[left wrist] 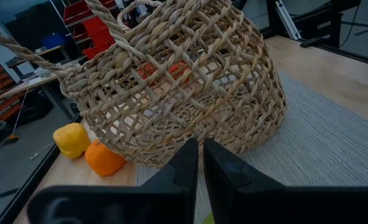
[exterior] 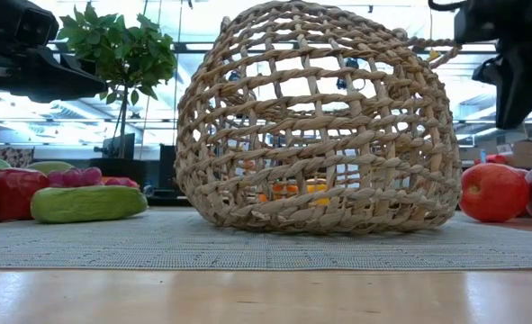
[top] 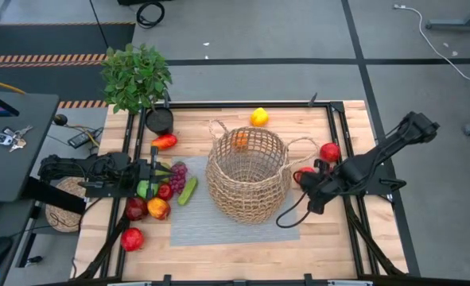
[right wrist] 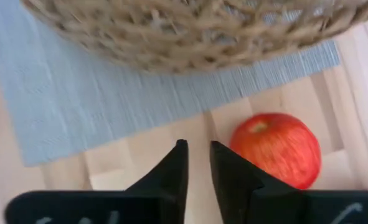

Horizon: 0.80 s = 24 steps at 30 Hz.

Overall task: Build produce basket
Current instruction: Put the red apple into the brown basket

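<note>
The counter (top: 242, 246) is of light wood with a black frame, and a grey woven mat (top: 195, 226) lies on its middle. Around it is a grey floor; a potted plant (top: 137, 75) stands at the far left corner of the counter.

There is one basket (top: 246, 175), large, round, tan, of open wicker with two small loop handles. It stands on the mat in the middle of the counter, and one orange (top: 240, 141) bell pepper shows through its far side. Behind the basket lies one yellow bell pepper (top: 258, 117).

On the left side I count a red-orange pepper (top: 164, 142), purple grapes (top: 178, 175), one green cucumber (top: 188, 191) and several red apples, one (top: 132, 238) near the front edge. On the right side are two red apples, one (top: 329, 152) farther back and one (right wrist: 275, 148) just beside the right tool.

The left tool (left wrist: 199, 163) is closed and holds nothing, above the fruit pile. The right tool (right wrist: 198, 163) has a narrow gap between its fingers and grips nothing
</note>
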Each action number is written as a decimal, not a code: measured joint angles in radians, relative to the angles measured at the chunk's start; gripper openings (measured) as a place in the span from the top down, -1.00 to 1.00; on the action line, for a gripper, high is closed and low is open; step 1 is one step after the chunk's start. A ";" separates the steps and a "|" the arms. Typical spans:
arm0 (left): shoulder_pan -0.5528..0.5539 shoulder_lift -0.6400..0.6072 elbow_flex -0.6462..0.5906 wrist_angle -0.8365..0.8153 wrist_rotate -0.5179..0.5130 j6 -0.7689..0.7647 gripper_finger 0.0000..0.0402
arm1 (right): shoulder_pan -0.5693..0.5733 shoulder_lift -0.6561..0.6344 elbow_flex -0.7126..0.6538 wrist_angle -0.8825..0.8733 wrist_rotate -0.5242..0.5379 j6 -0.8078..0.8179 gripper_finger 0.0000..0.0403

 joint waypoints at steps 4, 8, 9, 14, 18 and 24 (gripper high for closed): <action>0.000 0.000 0.000 0.000 0.000 0.000 0.82 | 0.000 0.022 0.000 -0.021 -0.003 0.018 0.29; 0.000 0.000 0.000 0.000 0.000 0.000 0.84 | 0.000 0.023 -0.001 -0.035 0.000 0.038 -0.06; 0.000 0.000 0.000 0.000 0.000 0.000 0.85 | 0.000 0.023 -0.001 -0.038 0.009 0.040 -0.15; 0.000 0.000 0.000 0.000 0.000 0.000 0.86 | 0.000 0.023 -0.001 -0.040 0.055 0.040 -0.55; 0.000 0.000 0.000 0.000 0.000 0.000 0.84 | 0.000 0.023 -0.001 -0.046 0.065 0.041 -0.79; 0.000 0.000 0.000 0.000 0.000 0.000 0.82 | 0.000 0.023 -0.001 -0.046 0.094 0.040 -0.94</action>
